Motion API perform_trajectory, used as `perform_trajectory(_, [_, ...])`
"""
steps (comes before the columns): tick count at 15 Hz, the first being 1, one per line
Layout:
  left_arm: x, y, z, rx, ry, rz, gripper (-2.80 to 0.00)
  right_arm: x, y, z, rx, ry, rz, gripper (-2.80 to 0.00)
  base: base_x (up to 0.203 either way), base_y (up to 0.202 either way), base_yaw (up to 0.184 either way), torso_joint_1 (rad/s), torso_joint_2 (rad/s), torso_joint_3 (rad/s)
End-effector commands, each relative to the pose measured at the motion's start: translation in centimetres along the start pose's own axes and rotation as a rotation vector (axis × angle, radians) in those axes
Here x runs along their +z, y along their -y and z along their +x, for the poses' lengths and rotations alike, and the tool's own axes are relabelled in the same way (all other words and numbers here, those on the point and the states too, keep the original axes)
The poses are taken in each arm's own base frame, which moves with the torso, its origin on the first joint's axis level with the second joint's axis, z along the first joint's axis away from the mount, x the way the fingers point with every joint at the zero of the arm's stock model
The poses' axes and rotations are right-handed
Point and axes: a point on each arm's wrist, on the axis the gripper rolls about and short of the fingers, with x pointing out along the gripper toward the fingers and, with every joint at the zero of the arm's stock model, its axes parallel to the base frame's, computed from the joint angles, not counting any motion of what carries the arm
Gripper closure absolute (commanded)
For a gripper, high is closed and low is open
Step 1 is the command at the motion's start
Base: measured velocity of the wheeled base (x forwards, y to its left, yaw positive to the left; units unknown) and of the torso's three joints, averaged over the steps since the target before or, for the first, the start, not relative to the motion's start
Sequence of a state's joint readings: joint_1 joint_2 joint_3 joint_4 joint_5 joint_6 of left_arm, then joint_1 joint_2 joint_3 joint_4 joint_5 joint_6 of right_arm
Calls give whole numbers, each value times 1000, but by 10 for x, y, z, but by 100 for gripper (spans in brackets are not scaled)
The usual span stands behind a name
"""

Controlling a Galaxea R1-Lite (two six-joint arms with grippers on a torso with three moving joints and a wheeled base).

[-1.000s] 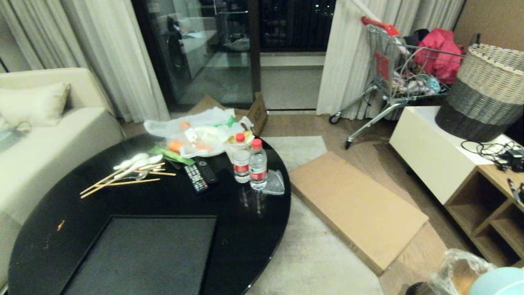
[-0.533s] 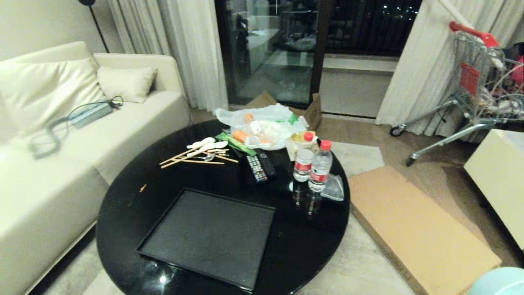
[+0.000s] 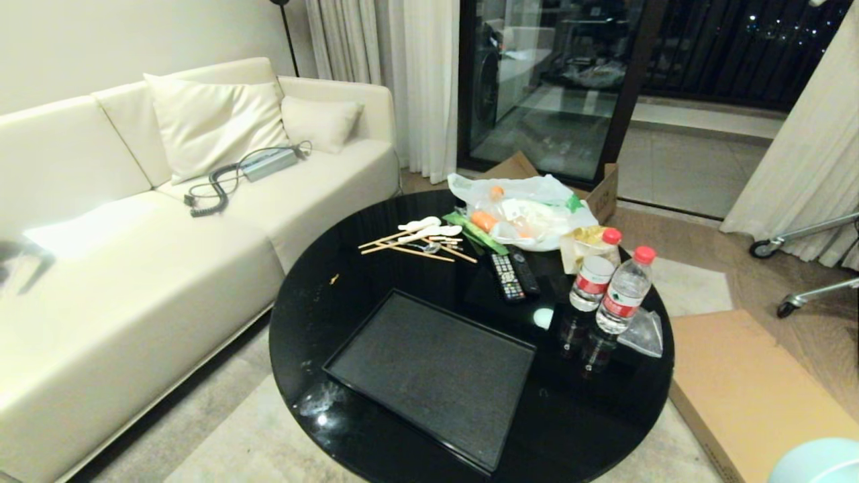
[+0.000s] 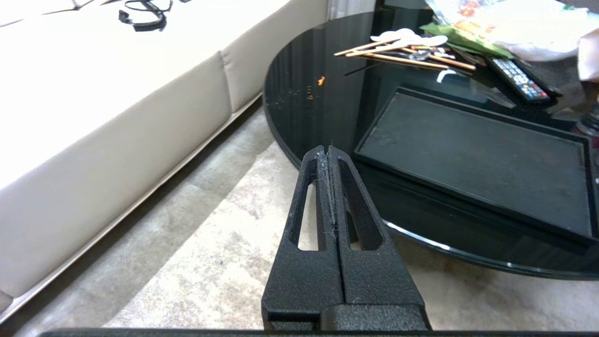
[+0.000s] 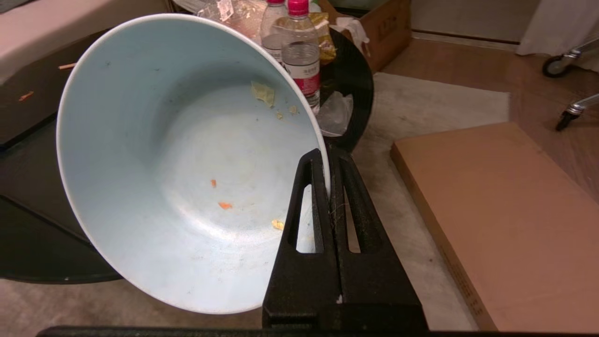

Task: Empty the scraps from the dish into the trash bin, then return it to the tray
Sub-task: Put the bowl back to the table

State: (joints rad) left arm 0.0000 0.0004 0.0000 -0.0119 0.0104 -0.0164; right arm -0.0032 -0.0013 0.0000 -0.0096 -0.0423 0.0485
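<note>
**Mia:** Right wrist view first. See the dish [image 5: 187, 164]? The right gripper [image 5: 330, 161] pinches its rim, jaws tight on the edge. The dish is tipped on its side and held out past the edge of the round black table [image 3: 376, 416], not on it.

**Tom:** Is there food in it?

**Mia:** Almost none. Just a few scraps [image 5: 224, 205], tiny orange and yellow crumbs stuck inside. No orange slice, no long strips. So I think the dumping part is done.

**Tom:** Where is the trash bin?

**Mia:** I can't see it in any view right now, so I can't say where it stands from the table.

**Tom:** And the tray?

**Mia:** The tray [image 3: 429, 376] lies flat on the near side of the table, with nothing on it. Behind it, further across the table, are the remote [image 3: 513, 275], the chopsticks [image 3: 409, 247] and two water bottles [image 3: 614, 292]. From the head view only a pale blue bit of the dish peeks in down by the corner, off the table on the bottle side. It may be the rim, but so little shows.

**Tom:** What about the other arm?

**Mia:** The left gripper [image 4: 329, 152] hangs over the rug just off the table edge, near the tray. Its jaws are pressed together and hold nothing.

**Tom:** So what is left?

**Mia:** Putting the dish down on the tray and letting go.
</note>
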Motion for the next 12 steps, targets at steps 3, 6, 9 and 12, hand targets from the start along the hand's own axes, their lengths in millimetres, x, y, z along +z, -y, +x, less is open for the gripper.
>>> perform_trajectory(3, [0,0,0,0,1,0,0,0,0,0,0,0,1,0,0,0,0,0,0,0])
perform_trajectory(6, [0,0,0,0,1,0,0,0,0,0,0,-2,0,0,0,0,0,0,0,0])
perform_trajectory(9, [0,0,0,0,1,0,0,0,0,0,-1,-3,-3,0,0,0,0,0,0,0])
perform_trajectory(12, [0,0,0,0,1,0,0,0,0,0,-1,-3,-7,0,0,0,0,0,0,0])
